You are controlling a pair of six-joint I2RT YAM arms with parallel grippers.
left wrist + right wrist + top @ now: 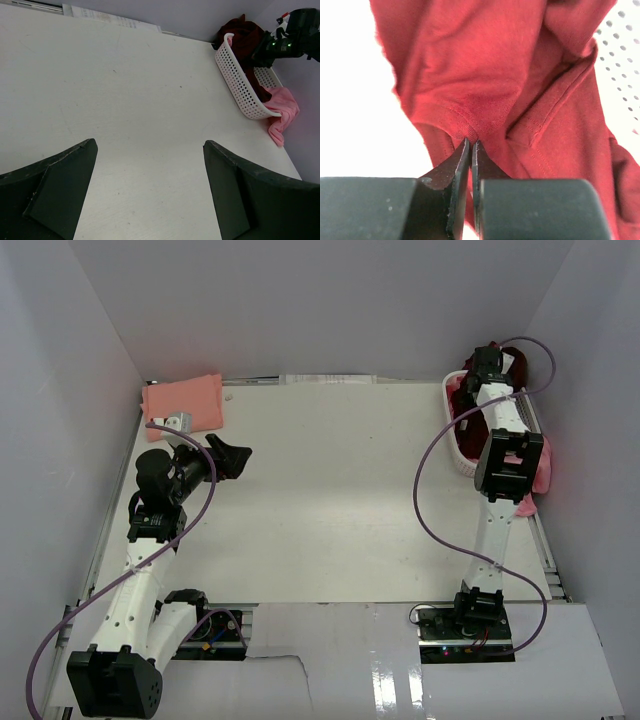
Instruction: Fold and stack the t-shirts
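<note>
1. Right now your right pincer [471,141] is pressed together on a small ridge of the maroon shirt [485,75], close to a seam, with the cloth bunching at the tips.
2. That shirt is heaped in the far end of the basket [458,452], at the far right of the bench [330,500]. The pink shirt [282,107] spills over the basket's near right rim, partly in and partly out. The salmon shirt [185,402] lies folded in the far left corner.
3. Your left pincer [150,145] hangs spread wide over bare bench on the left, holding nothing and well apart from any cloth.
4. The pinch looks thin. With so little cloth between the tips, the shirt's own weight may pull it free as you lift.
5. The basket looks light. If the cloth drags on its rim or catches in the lattice, the basket may tip or slide with it.
6. You cannot tell from here whether the maroon and pink shirts overlap inside the basket. If they do, the pink one may be dragged out and drop off the right edge.
7. You are holding mid-cloth, not a shoulder or hem, so expect the shirt to come out bunched and hard to lay flat.
</note>
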